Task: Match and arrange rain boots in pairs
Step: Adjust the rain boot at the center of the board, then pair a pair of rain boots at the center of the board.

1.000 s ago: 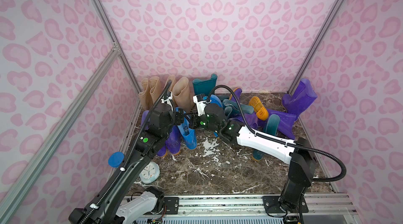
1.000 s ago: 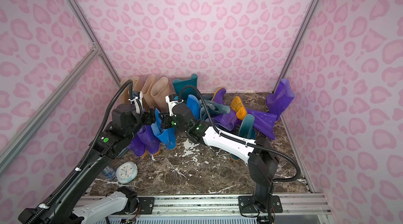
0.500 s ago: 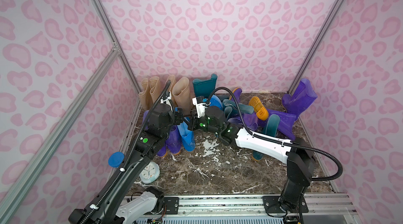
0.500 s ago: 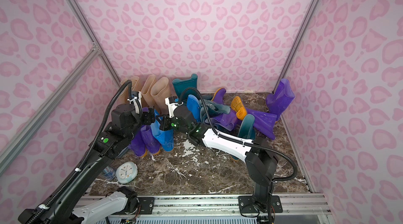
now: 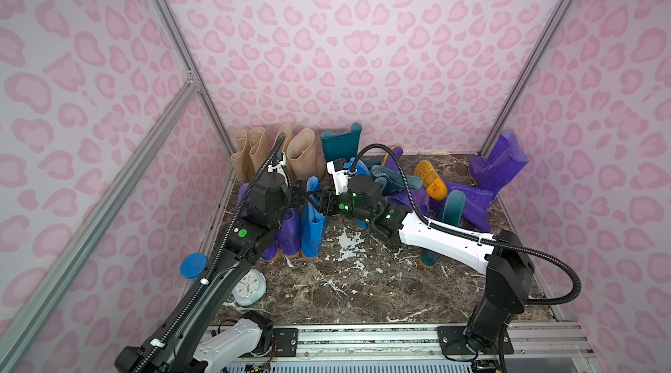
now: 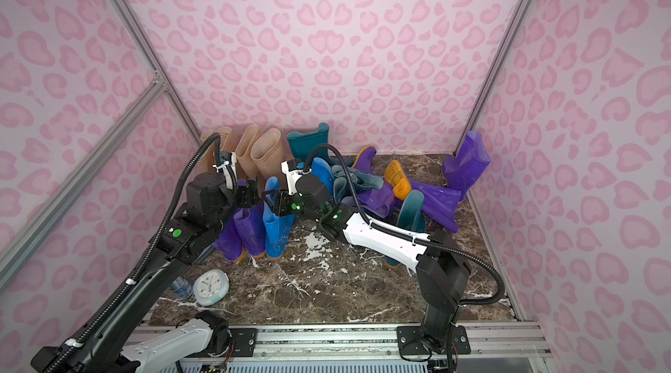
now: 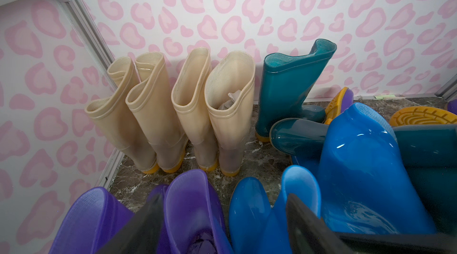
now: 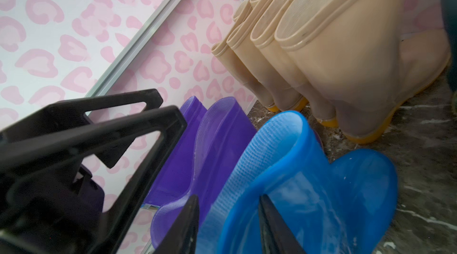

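Pink-spotted walls (image 5: 363, 44), marbled surface (image 5: 363, 291) — left of centre in a top view, blue boot (image 5: 313, 235); right tool (image 8: 228, 198) released, astride its cuff; left tool (image 7: 225, 197) spread wide over purple boot (image 7: 193, 203).

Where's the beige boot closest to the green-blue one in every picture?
In a top view: beige boot, back row's end.
In a top view: same spot.
Left wrist: beside the dark teal boot.
Right wrist: nearest beige one.
Shared landmark: purple boots in front.

Dark marble floor (image 5: 345, 291) carries rain boots (image 5: 312, 229), standing and toppled, plus a white clock (image 5: 248, 282).
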Robot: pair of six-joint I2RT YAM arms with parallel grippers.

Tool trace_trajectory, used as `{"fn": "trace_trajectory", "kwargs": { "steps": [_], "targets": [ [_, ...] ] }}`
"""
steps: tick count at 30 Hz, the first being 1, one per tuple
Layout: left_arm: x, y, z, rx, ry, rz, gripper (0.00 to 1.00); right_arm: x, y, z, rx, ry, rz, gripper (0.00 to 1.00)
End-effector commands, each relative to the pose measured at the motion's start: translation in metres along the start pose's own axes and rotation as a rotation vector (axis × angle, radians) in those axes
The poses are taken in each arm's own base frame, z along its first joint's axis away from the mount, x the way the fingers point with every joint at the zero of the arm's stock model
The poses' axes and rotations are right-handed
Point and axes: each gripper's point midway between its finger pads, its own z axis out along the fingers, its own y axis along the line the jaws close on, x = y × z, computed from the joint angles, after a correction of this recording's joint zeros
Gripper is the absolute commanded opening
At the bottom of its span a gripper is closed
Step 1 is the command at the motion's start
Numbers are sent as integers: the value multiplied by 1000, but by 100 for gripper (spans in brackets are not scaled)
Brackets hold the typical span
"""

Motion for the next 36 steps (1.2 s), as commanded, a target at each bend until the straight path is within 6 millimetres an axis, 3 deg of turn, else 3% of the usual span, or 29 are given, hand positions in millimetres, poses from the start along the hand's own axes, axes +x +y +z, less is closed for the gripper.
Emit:
{"fn": "trace_trajectory", "kwargs": {
  "steps": [1, 5, 9, 14, 16, 19, 24, 30, 36],
  "targets": [
    [-9, -3, -2, 22, -29, -21, 79, -8, 10, -11, -7, 18, -85, 43],
    [-6, -8, 1, 40, -4, -18, 79, -31, 11, -32, 21, -30, -121, 46],
    [-3, -11, 4, 48, 16, -15, 79, -40, -12, -55, 147, -71, -149, 49],
    [-2, -21, 4, 103, 28, -29, 78, -12, -60, -80, 335, -85, -90, 47],
    [0, -26, 5, 126, 36, -32, 78, -6, -61, -96, 373, -155, -82, 32],
    [3, -34, 7, 157, 45, -33, 78, 4, -59, -112, 393, -239, -77, 34],
    [6, -40, 9, 177, 65, -23, 76, 28, -96, -114, 487, -193, -36, 47],
    [2, -33, 5, 152, 40, -7, 76, 8, -138, -105, 518, -121, -23, 59],
    [-1, -30, 2, 141, 23, -1, 76, 19, -156, -100, 540, -29, 7, 63]
  ]
}}
